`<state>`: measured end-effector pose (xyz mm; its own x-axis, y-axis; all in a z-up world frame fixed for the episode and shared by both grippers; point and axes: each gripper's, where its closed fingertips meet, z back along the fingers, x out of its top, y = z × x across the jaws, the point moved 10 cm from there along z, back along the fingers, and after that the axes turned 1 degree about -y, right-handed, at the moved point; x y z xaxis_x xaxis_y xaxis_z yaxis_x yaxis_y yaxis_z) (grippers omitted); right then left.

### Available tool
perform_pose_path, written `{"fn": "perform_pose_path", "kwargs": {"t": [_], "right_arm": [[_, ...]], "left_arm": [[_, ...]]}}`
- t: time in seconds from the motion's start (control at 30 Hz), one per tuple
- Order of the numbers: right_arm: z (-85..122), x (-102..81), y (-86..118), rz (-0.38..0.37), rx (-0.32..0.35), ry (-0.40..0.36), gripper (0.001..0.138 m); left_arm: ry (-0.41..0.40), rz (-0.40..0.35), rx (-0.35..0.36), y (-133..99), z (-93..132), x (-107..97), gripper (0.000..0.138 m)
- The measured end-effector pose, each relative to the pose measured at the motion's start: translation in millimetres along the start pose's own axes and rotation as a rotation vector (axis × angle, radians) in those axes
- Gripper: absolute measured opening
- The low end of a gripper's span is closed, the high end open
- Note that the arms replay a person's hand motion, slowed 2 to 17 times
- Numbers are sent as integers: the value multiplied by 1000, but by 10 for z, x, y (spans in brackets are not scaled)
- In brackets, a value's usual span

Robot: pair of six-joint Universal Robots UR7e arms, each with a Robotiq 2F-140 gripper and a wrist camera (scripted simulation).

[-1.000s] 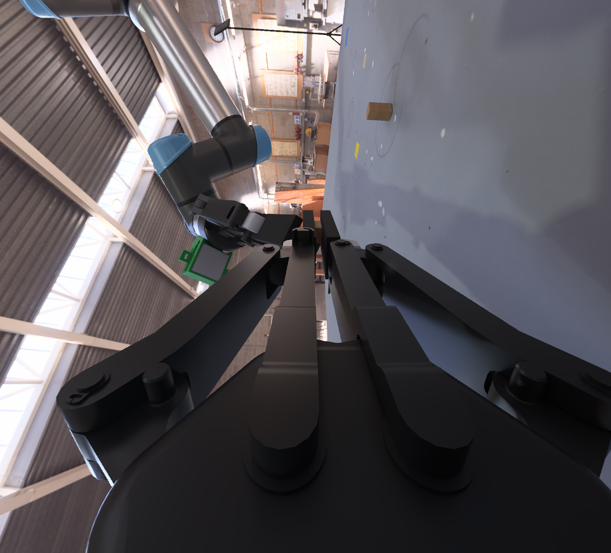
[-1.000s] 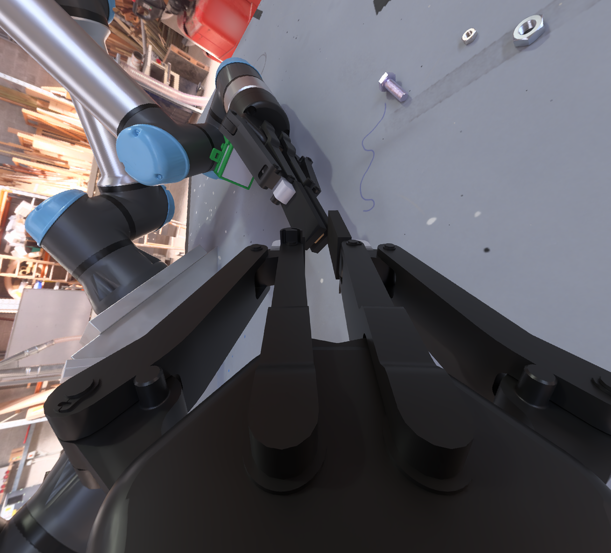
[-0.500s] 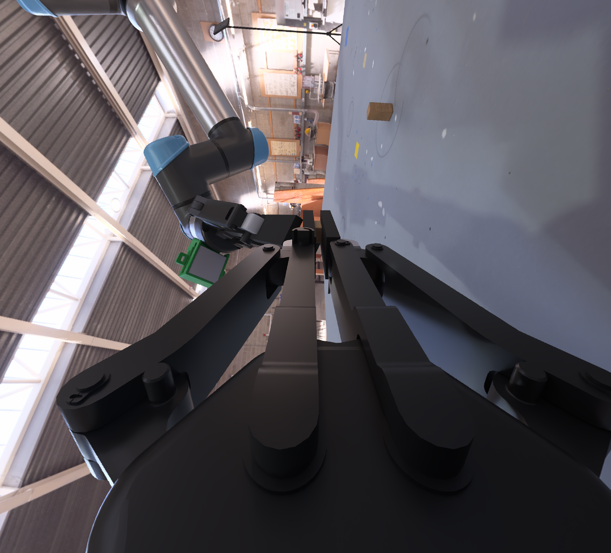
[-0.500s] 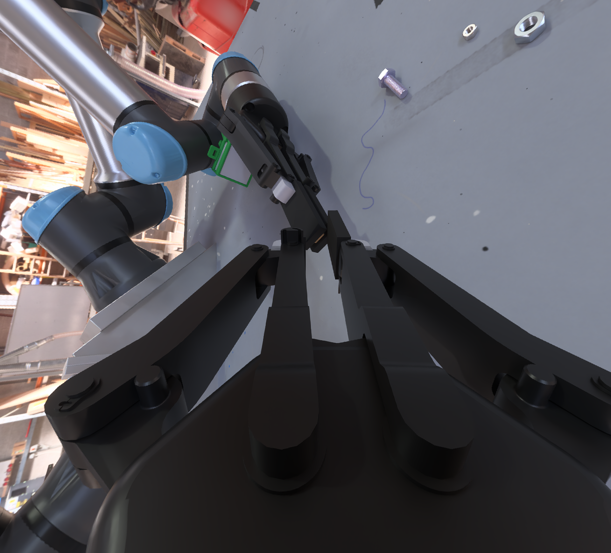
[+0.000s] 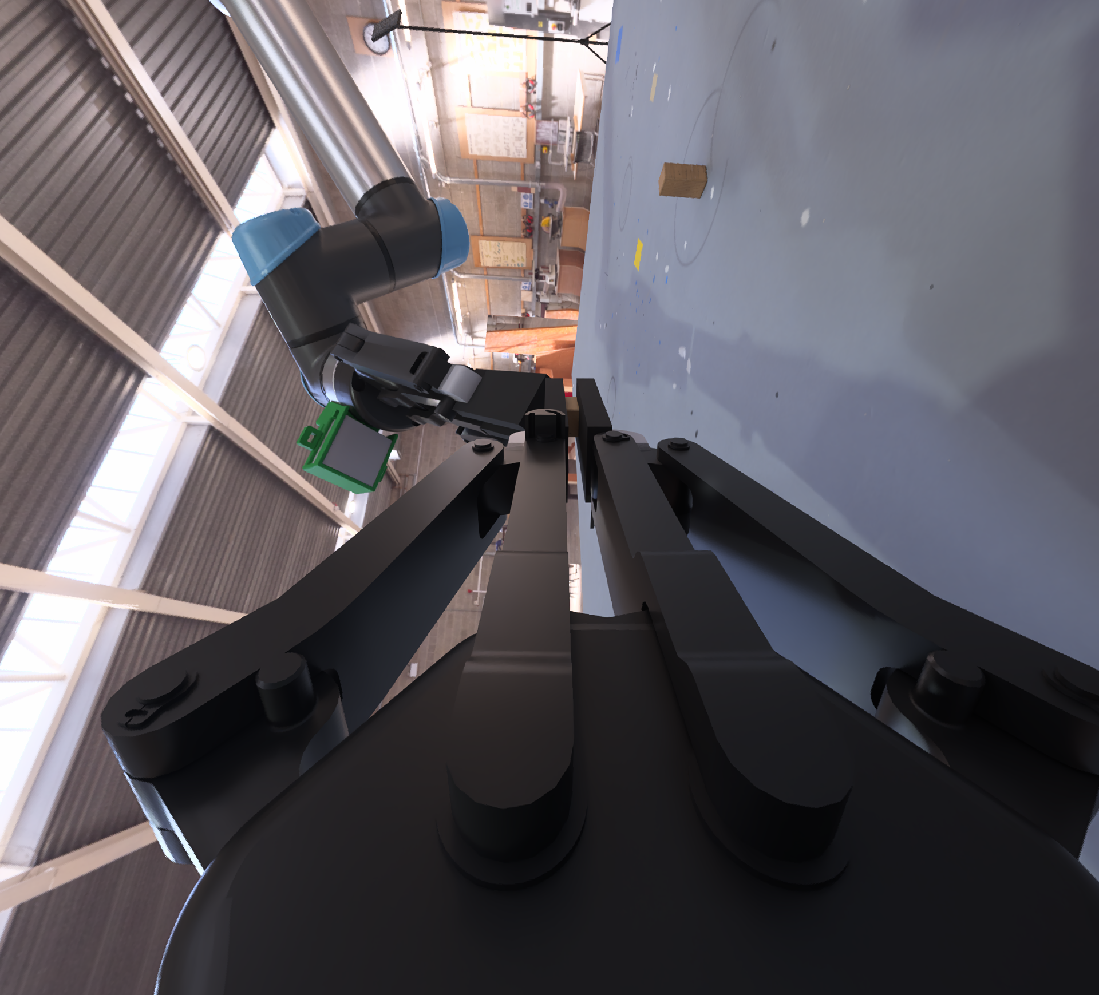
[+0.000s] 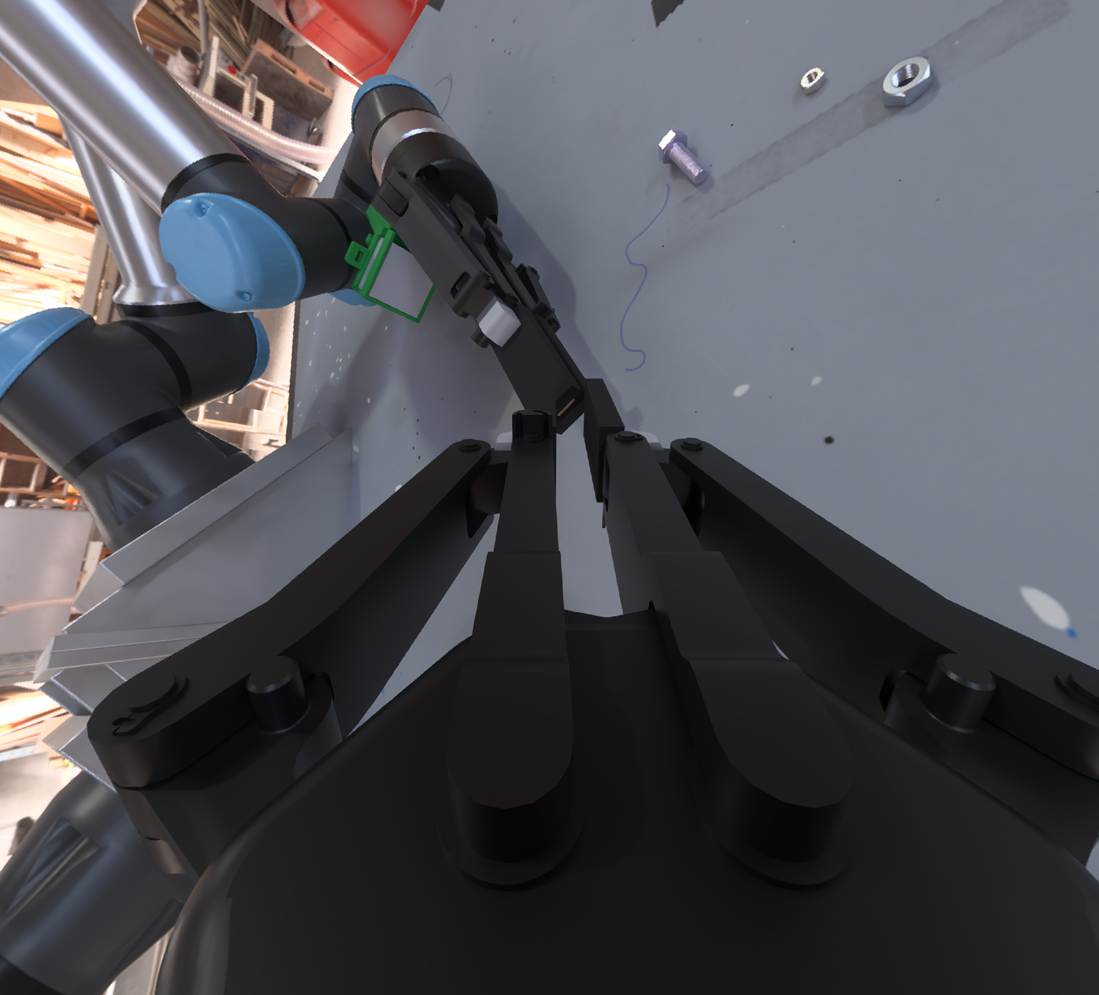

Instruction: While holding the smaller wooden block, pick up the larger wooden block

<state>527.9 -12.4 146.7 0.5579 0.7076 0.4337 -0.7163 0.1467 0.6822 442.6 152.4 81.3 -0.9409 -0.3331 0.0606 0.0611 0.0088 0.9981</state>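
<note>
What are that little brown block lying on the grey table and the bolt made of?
The block looks like bare, matte wood: tan with a darker end face. The bolt seems to be metal, going by its shiny silver-grey hex head and threaded shank. The table looks painted, matte and scuffed.

Right arm (image 5: 357,277) slightly higher, leftward.

Daylight enters through skylights (image 5: 148,431); warm glare blooms on the far wall (image 5: 493,57); soft shadows cross the table (image 5: 892,372); wide-angle edge distortion, background soft
</note>
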Motion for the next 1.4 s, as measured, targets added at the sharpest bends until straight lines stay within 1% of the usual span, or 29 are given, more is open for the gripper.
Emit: {"fn": "perform_pose_path", "kwargs": {"t": [0.37,0.67,0.83,1.13,1.27,1.4], "right_arm": [[92,-96,0,89,-66,-46,15],[183,-231,49,166,-163,-99,16],[235,-328,89,209,-254,-139,17],[304,-553,201,295,-469,-223,18],[328,-661,265,313,-561,-272,18],[316,-785,338,319,-611,-300,18]], "left_arm": [[29,25,-12,9,-12,-77,6],[58,38,-23,15,-23,-131,6],[72,41,-32,13,-32,-148,6],[93,36,-48,-1,-52,-162,6],[97,34,-55,-7,-62,-160,6],[99,32,-60,-12,-67,-158,6]]}}
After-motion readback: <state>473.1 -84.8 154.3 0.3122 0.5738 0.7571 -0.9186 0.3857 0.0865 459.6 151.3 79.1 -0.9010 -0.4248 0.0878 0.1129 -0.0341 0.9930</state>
